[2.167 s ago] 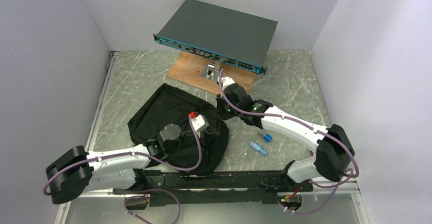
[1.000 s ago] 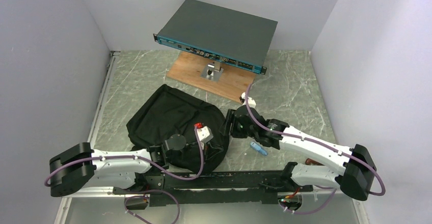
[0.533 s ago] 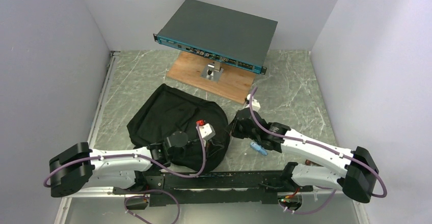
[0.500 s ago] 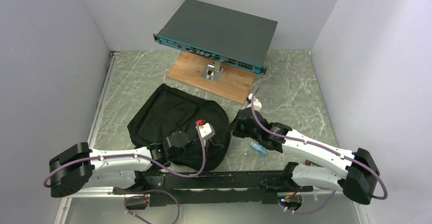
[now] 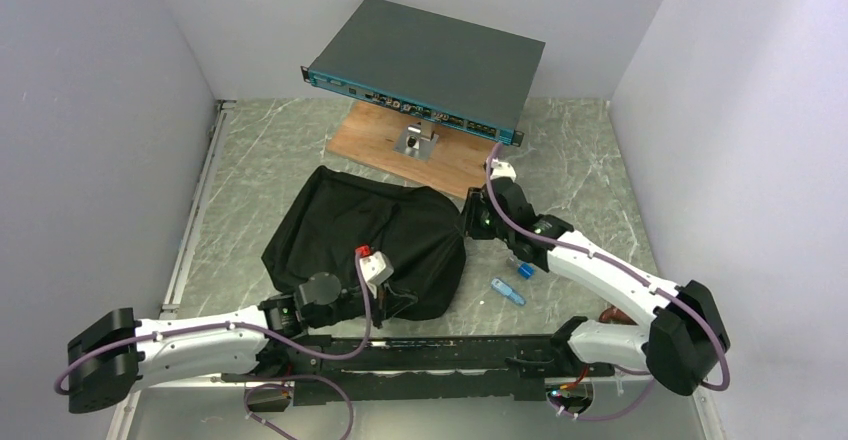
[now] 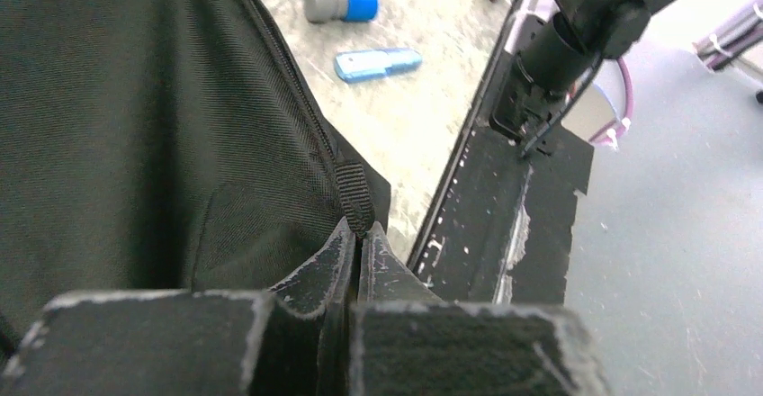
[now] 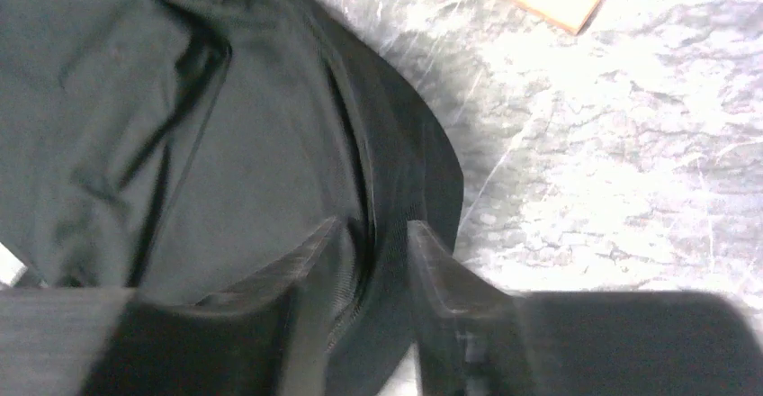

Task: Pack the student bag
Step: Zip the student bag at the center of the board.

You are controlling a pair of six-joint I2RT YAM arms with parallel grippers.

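Note:
The student bag (image 5: 365,240) is a black fabric backpack lying flat mid-table. In the left wrist view my left gripper (image 6: 360,227) is shut on a short black webbing tab (image 6: 354,196) beside the bag's zipper. From above, my left gripper (image 5: 403,300) sits at the bag's near edge, close to the black rail. My right gripper (image 5: 468,225) is at the bag's far right edge. In the right wrist view my right gripper (image 7: 371,238) has its fingers open on either side of the bag's rim (image 7: 396,189).
A small grey and blue capped item (image 5: 521,268) and a flat blue stick (image 5: 507,291) lie right of the bag, also in the left wrist view as the capped item (image 6: 340,4) and stick (image 6: 378,62). A dark rack device (image 5: 425,65) sits over a wooden board (image 5: 450,160) at the back.
My right gripper has moved away and rightward with the bag's edge, while my left arm drew back toward the near left. The bag has shifted to the right.

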